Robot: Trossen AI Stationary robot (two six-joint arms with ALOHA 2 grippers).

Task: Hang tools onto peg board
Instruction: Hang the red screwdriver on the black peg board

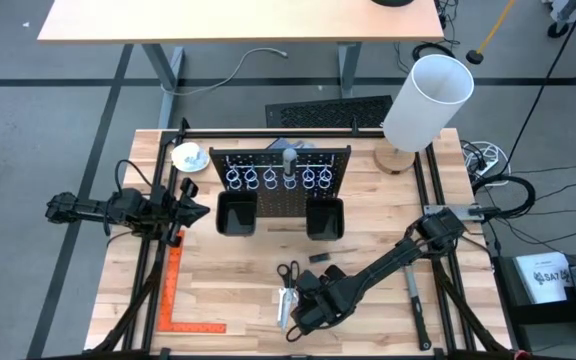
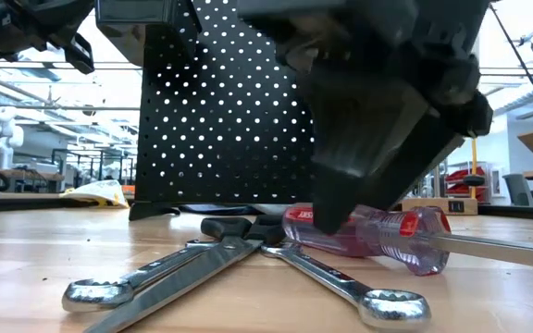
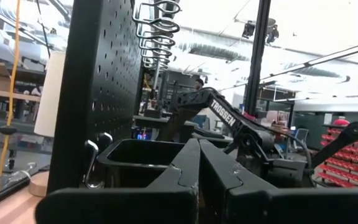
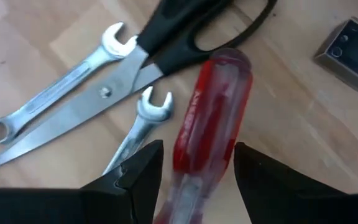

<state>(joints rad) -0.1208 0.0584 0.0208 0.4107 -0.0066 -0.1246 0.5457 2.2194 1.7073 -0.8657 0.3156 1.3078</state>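
My right gripper (image 4: 194, 165) is hiding the red-handled screwdriver from above, its fingers standing wide on either side of it, not gripping it. The scissors (image 4: 166, 50) and two wrenches (image 2: 359, 296) are lying crossed beside it on the wooden table (image 1: 368, 240). The peg board (image 1: 280, 180) is standing well behind. My left gripper (image 1: 183, 212) is waiting shut beside the board's left end.

Both arms are dark, almost black, built of angular jointed links. The right arm (image 3: 229, 118) bears white "TROSSEN" lettering along one link. The right gripper (image 4: 194, 171) has two matte black, wedge-shaped fingers (image 4: 135, 174).
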